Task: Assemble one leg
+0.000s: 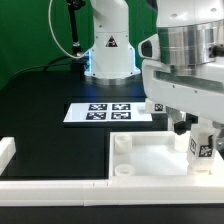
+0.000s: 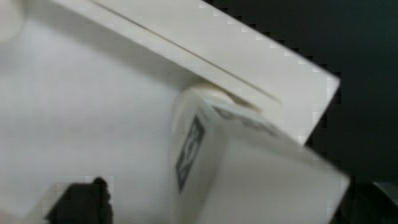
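A white leg (image 1: pixel 202 146) with a black-and-white tag stands upright on the right part of the large flat white panel (image 1: pixel 150 160). My gripper (image 1: pixel 198 130) is straight above it, with one dark finger on each side. In the wrist view the leg (image 2: pixel 258 165) fills the middle. Its far end meets a round socket (image 2: pixel 210 96) near the panel's (image 2: pixel 71 110) edge. One dark finger (image 2: pixel 80 202) stands apart from the leg's tagged side, with bare panel showing between them. The other finger (image 2: pixel 388 205) is at the leg's far side. The jaws look open around the leg.
The marker board (image 1: pixel 110 112) lies behind the panel on the black table. The robot base (image 1: pixel 108 45) stands at the back. A white wall piece (image 1: pixel 6 152) sits at the exterior view's left. Two round corner sockets (image 1: pixel 122 146) rise on the panel's left side.
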{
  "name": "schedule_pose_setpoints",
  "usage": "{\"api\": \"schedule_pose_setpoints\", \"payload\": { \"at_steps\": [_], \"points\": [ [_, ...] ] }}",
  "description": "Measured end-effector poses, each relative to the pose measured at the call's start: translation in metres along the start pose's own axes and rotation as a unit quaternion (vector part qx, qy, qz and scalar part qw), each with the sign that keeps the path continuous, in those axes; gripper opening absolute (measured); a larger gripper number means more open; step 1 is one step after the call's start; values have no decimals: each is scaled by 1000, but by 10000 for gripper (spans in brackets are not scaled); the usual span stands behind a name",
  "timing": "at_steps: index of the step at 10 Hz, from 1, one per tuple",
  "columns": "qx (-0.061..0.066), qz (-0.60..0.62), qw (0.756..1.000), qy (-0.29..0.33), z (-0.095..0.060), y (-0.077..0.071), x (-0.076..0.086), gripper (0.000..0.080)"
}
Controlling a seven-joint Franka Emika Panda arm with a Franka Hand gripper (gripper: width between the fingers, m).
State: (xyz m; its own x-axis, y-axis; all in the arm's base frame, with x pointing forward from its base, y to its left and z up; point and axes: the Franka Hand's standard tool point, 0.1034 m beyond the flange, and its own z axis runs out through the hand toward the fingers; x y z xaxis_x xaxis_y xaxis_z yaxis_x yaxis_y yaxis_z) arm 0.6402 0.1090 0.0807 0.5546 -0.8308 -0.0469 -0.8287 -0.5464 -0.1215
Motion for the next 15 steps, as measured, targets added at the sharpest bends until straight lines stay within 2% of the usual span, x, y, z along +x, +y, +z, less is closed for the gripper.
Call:
{"api": "schedule_pose_setpoints", "payload": {
  "at_steps": [1,3,4,5,6,7,8,9,10,11,13,15],
  "points": [
    [-2,-25,1000,1,-3,-1,-9,641],
    [-4,-88,996,1,-3,1,-7,648],
    [-10,-145,989,6,-2,1,-8,648],
    [-26,-262,965,18,-2,-1,-11,649],
    [-31,-356,934,17,-1,-1,-8,649],
    [-31,-393,919,15,0,3,0,649],
    [-31,-359,933,16,0,2,-1,640],
    [-31,-354,935,16,0,2,-2,427],
    [-31,-351,936,17,0,2,-2,427],
    [-29,-307,951,18,0,2,-2,285],
    [-26,-245,969,22,1,1,-3,285],
    [-19,-121,992,36,1,1,-5,285]
  ]
}}
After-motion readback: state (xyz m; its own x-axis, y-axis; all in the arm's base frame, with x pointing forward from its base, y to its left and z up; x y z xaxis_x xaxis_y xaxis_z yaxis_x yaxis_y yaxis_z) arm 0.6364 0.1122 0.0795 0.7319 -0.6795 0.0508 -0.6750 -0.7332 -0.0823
